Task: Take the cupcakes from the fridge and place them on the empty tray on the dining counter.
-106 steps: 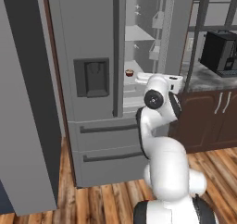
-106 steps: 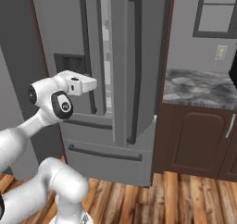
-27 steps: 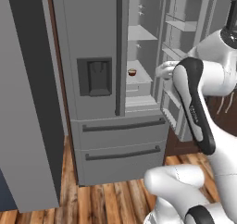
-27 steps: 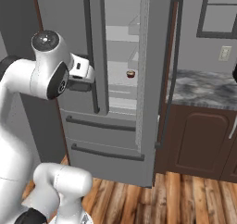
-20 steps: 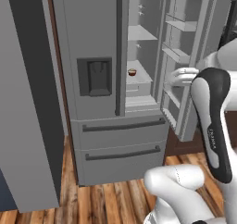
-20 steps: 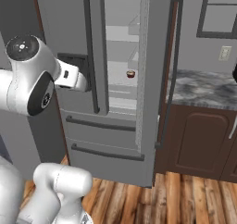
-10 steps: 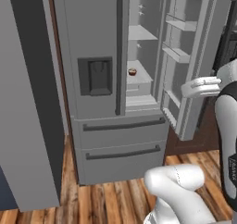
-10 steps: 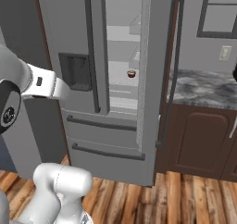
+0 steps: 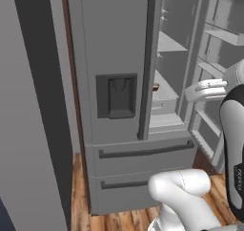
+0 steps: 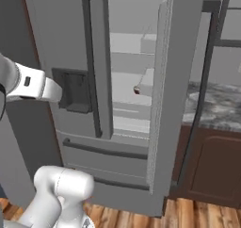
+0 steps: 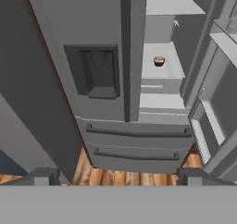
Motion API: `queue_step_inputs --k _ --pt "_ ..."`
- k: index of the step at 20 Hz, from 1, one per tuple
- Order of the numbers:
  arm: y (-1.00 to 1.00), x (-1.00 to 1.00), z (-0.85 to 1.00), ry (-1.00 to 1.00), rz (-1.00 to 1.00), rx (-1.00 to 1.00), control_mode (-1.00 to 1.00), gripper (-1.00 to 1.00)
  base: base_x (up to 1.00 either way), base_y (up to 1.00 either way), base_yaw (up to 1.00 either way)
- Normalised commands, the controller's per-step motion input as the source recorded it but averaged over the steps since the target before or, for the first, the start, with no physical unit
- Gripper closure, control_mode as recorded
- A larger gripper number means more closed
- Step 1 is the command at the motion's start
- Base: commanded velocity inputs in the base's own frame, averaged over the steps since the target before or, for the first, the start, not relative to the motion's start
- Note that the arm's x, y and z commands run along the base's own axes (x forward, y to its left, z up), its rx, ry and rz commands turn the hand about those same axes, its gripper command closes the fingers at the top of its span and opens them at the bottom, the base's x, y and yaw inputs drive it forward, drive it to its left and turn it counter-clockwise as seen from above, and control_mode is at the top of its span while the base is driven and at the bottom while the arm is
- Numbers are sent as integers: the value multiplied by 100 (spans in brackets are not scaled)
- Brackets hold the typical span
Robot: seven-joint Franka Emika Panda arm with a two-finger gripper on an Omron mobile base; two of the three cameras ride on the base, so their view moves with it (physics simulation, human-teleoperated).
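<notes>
The grey fridge (image 9: 114,44) has its left door shut and its right door (image 10: 181,81) swung open. One small cupcake (image 11: 159,61) in a dark wrapper sits on a pale middle shelf inside. The same cupcake (image 10: 137,90) peeks out beside the door edge, and the cupcake (image 9: 156,87) is half hidden behind the left door's edge. My gripper (image 11: 116,176) hangs well back from the fridge, facing it, open with nothing between its fingertips (image 11: 42,174). The tray and the dining counter are out of view.
The open door's inner bins (image 9: 224,29) jut out to the right of the shelves. A marbled wall counter (image 10: 214,107) over dark cabinets (image 10: 212,170) stands right of the fridge. A dark tall panel (image 9: 33,106) flanks the fridge's left. Two bottom drawers (image 11: 136,144) are shut.
The arm has swung back and away from the open door. The whole picture has shifted and the fridge looks larger, so the camera has moved closer. The cupcake stays on its shelf.
</notes>
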Motion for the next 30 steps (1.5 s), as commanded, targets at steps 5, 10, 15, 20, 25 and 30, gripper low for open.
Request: queue_step_inputs --k 5,10,15,20,25,30 --pt "0 0 0 0 0 0 100 -100 12 -37 -3" --pt "0 0 0 0 0 0 100 -100 53 27 -6" --pt "0 0 0 0 0 0 100 -100 17 4 -1" --pt "0 0 0 0 0 0 100 -100 -100 7 0" --pt "0 0 0 0 0 0 100 -100 -27 26 0" --pt "0 0 0 0 0 0 100 -100 30 30 0"
